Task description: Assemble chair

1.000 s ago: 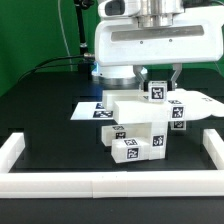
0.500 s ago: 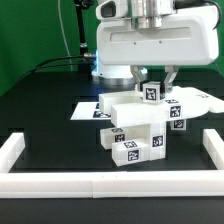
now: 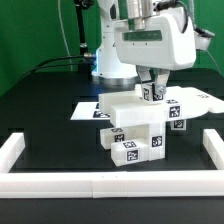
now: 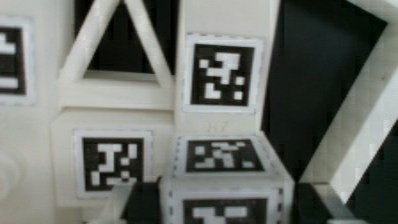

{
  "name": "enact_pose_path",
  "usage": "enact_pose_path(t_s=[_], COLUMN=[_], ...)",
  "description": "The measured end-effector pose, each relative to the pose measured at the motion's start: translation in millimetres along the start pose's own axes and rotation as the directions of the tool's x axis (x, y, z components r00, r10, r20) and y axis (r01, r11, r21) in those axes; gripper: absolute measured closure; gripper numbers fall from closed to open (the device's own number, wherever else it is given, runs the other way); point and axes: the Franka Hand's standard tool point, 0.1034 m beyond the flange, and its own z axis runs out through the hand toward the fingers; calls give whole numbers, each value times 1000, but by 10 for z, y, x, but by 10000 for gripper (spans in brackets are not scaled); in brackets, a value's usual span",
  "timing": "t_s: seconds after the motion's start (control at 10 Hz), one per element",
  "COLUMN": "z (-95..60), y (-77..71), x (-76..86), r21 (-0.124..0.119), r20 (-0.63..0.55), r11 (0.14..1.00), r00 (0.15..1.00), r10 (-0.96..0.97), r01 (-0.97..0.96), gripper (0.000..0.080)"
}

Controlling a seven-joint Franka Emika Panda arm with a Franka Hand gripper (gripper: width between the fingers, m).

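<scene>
The partly joined chair [image 3: 135, 125] stands mid-table as stacked white tagged blocks. My gripper [image 3: 153, 94] hangs over its back right top, shut on a small tagged white cube [image 3: 152, 92] that sits at the top of the stack. In the wrist view the cube [image 4: 222, 190] lies between my dark fingers [image 4: 143, 205], which press against both of its sides. Beyond it I see a long tagged leg [image 4: 222, 70] and the X-braced panel [image 4: 116, 50]. Whether the cube is seated on the piece below is hidden.
The marker board [image 3: 85, 112] lies flat under and behind the chair. White border rails run along the front [image 3: 70, 182], the exterior view's left [image 3: 10, 150] and right [image 3: 213, 150]. The arm's base [image 3: 108, 65] stands behind.
The hand has turned about its axis but barely shifted. The cube between the fingers has stayed at nearly the same spot on the stack.
</scene>
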Motion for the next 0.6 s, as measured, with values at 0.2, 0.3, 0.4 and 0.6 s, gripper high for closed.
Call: enact_pose_path(t_s=[0.2, 0.3, 0.4, 0.6], z=[1, 2, 3, -15], y=[-13, -12, -12, -39], x=[-3, -3, -4, -25], r21=[15, 15, 15, -7], r20=[7, 7, 7, 7], r11=[998, 1000, 1000, 964], r00=[998, 1000, 1000, 964], r10=[55, 26, 26, -267], r01=[-55, -26, -26, 267], gripper=[514, 514, 284, 179])
